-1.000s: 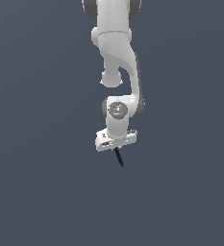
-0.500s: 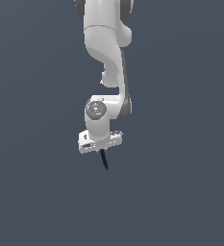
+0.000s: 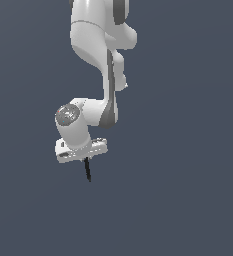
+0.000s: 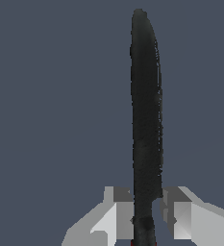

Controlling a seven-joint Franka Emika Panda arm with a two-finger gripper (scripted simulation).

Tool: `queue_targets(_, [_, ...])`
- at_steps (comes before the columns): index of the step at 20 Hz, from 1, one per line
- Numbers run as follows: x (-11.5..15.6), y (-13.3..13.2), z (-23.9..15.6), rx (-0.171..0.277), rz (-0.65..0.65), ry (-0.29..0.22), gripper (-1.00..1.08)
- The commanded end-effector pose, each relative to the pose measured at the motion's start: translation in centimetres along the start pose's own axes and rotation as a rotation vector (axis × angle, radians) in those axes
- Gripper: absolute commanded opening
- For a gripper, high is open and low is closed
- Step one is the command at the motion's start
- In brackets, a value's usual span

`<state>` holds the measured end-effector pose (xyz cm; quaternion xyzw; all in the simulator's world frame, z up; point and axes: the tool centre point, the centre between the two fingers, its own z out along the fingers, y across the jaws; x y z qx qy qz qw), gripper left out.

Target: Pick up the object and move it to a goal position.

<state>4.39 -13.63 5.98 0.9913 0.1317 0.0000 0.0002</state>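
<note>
The object [image 3: 88,170] is a thin dark knife that hangs down from my gripper [image 3: 86,159] in the exterior view. Only its black end shows there. In the wrist view the knife [image 4: 146,115] runs long and black away from the camera, clamped between my two grey fingers [image 4: 120,211], with a trace of red at the held end. My gripper [image 4: 146,211] is shut on the knife and holds it in the air above the grey floor. No goal marker shows in either view.
The white arm [image 3: 95,60] reaches down from the top of the exterior view. A plain dark grey floor [image 3: 188,200] fills both views. No other objects show.
The arm has swung toward the exterior view's left, carrying the knife with it. The knife stays in the same grip, hanging down.
</note>
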Motion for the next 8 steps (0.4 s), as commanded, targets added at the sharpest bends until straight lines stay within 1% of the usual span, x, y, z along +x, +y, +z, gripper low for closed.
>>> queue_targets(1, [0.1,1.2,-0.4,0.001,-0.002,0.000,-1.00])
queue_targets(4, [0.2,2.0,-0.6,0.001,-0.002,0.000,-1.00])
queue_targets(8, [0.3,2.3,-0.7,0.001,-0.002,0.000,-1.00])
